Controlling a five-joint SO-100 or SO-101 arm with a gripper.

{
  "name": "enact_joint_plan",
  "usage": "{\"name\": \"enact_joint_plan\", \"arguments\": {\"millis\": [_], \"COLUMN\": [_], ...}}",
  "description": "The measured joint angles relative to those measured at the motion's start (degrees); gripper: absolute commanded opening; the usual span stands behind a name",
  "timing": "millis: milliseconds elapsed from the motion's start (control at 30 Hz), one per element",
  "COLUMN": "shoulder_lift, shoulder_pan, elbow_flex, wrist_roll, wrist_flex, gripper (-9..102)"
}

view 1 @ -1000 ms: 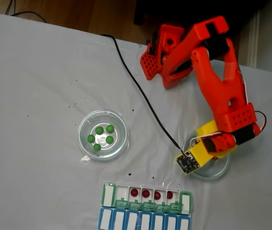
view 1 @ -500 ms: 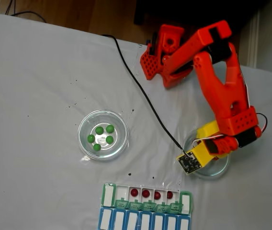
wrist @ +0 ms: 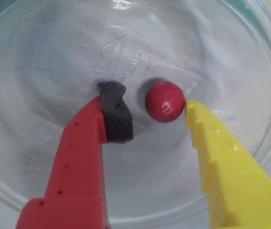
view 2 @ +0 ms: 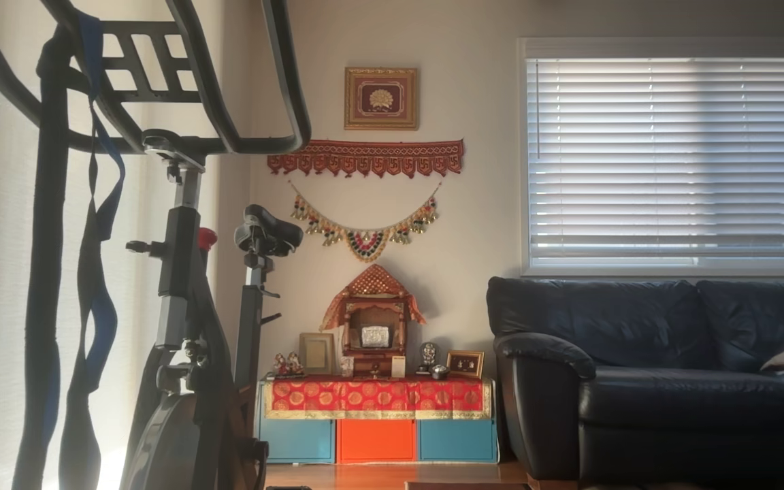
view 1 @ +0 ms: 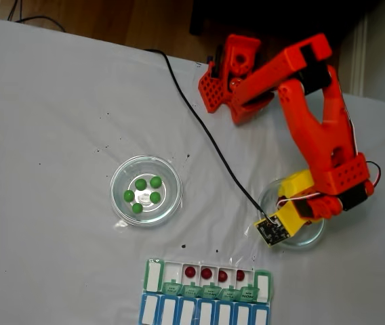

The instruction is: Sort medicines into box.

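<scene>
Left on the bench sits a clear dish (view 1: 145, 190) of five green pills (view 1: 142, 193), centre the green organizer (view 1: 207, 280) holding four red, and right the spread hand (wrist: 157, 112) brackets the last red pill (wrist: 164, 101), needing only a squeeze.

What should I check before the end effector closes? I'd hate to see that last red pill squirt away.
1. Red pill sits between the fingers: ok.
2. End effector open: ok.
3. Yellow finger at the pill's edge, foam-padded red finger apart from it: not ok, off-centre.
4. Pill alone in the clear dish: ok.
5. Free compartment in the green organizer, left of four red pills: ok.
6. Fingertips reach the dish floor: cannot tell.
</scene>
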Motion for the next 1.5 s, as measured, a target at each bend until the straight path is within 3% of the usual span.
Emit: {"name": "enact_joint_plan", "arguments": {"millis": [1500], "shoulder_lift": [-1.6], "shoulder_pan": [-1.9], "elbow_flex": [-1.3], "wrist_roll": [1.5], "wrist_flex": [2.4], "gripper": [18]}}
